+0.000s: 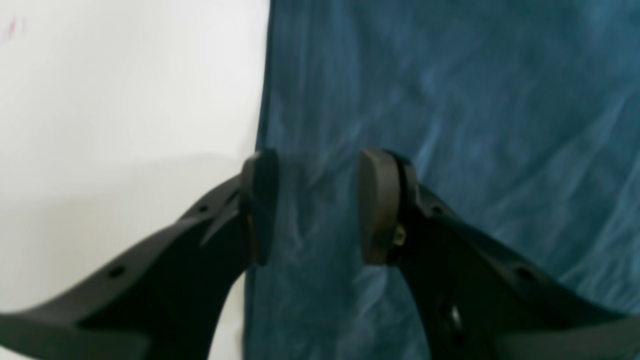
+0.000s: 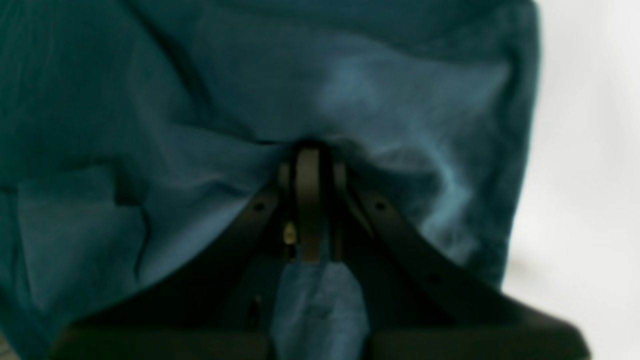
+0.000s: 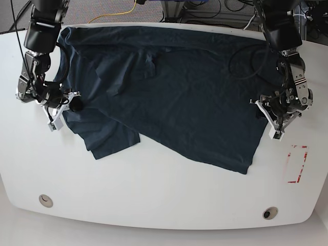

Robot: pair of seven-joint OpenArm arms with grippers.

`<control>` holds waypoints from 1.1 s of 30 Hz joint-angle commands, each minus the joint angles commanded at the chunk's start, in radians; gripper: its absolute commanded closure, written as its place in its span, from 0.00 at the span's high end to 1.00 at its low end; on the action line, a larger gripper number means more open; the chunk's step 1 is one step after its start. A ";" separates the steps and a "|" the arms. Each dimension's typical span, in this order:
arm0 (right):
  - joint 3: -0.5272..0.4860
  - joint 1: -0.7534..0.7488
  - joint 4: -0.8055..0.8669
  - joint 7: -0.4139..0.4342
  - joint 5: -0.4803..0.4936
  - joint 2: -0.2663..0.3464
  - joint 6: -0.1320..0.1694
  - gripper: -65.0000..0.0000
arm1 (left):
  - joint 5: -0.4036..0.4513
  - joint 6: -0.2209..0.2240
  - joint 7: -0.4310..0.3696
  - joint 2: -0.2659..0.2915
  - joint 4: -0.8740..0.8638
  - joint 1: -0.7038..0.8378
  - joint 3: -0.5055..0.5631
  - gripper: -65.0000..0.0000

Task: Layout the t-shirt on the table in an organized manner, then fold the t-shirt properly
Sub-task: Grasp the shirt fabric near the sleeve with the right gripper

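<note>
T-shirt [image 3: 174, 97], dark navy, lies spread across the far half of the white table [image 3: 154, 195], wrinkled and not yet flat: one sleeve [image 3: 113, 141] juts toward the near side at the base view's left, and the hem runs slanted down to a corner [image 3: 243, 166] at the view's right. A fold ridge shows near the collar area at the far edge. Right gripper [image 2: 310, 200], at the base view's left, has its jaws closed tight on a pinch of shirt fabric; the right wrist view shows cloth bunched and puckered at the fingertips, with a strip of fabric passing down between the two fingers. The cloth edge [image 2: 520, 150] lies just beside this grip, with bare table beyond it. Left gripper [image 1: 317, 205], at the base view's right, stands with jaws moderately apart, a clear gap between the pads. One pad [image 1: 260, 200] sits at the shirt's straight side edge, at the border between cloth and table; the other pad [image 1: 377, 205] is over the fabric. Whether the pads touch the cloth cannot be told from the blurred wrist view; nothing is clamped between them. A red tape rectangle [image 3: 296, 164] marks the table near the left gripper, apart from the shirt. Two round grommets [image 3: 45, 200] [image 3: 269, 212] sit along the near edge.
</note>
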 joint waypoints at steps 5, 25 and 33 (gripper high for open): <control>-0.114 0.104 -0.138 0.080 0.000 0.029 0.000 0.04 | 0.000 0.000 0.000 -0.008 0.000 0.021 -0.040 0.37; -0.285 0.365 -0.354 0.322 -0.316 0.023 0.000 0.04 | 0.000 -0.002 0.003 -0.003 0.080 0.087 -0.132 0.37; -0.278 0.334 -0.230 0.278 -0.267 0.049 0.000 0.30 | 0.000 -0.002 0.005 0.020 0.138 0.112 -0.132 0.37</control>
